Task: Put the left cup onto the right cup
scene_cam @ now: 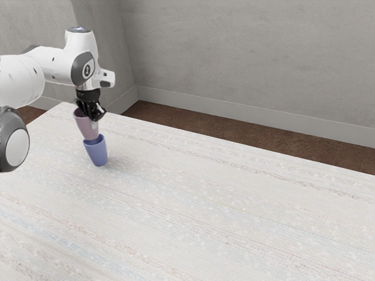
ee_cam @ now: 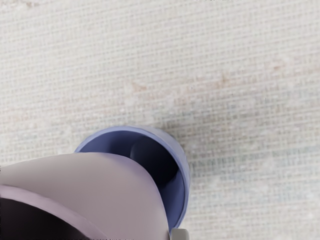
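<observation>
- The gripper (scene_cam: 91,112) grasps the mauve cup (scene_cam: 86,126) by its rim.
- Its base sits tilted in the blue cup (scene_cam: 96,152), near the table's (scene_cam: 234,205) far edge.

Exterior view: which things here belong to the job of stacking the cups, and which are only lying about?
Job: pink cup, held by the gripper; blue cup under it.
Only surroundings: table, floor, wall.
</observation>
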Tool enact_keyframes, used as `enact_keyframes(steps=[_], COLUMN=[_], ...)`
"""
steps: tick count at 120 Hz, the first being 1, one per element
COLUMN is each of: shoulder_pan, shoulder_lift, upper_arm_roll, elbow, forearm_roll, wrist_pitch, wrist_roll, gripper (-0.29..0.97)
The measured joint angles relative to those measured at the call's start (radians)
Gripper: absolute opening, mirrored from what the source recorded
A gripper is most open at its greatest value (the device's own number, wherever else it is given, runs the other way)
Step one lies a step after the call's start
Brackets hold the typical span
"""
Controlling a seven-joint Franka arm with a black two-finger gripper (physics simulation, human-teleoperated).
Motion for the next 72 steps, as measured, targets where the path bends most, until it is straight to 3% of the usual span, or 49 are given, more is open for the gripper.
enact_keyframes(steps=[72], shoulder_pan=[0.002], shoulder_lift=[0.013], upper_arm_roll=[0.007], elbow=[0.0], forearm_roll=[-0.032], wrist_pitch=[0.003], wrist_roll=[0.002], gripper=[-0.1])
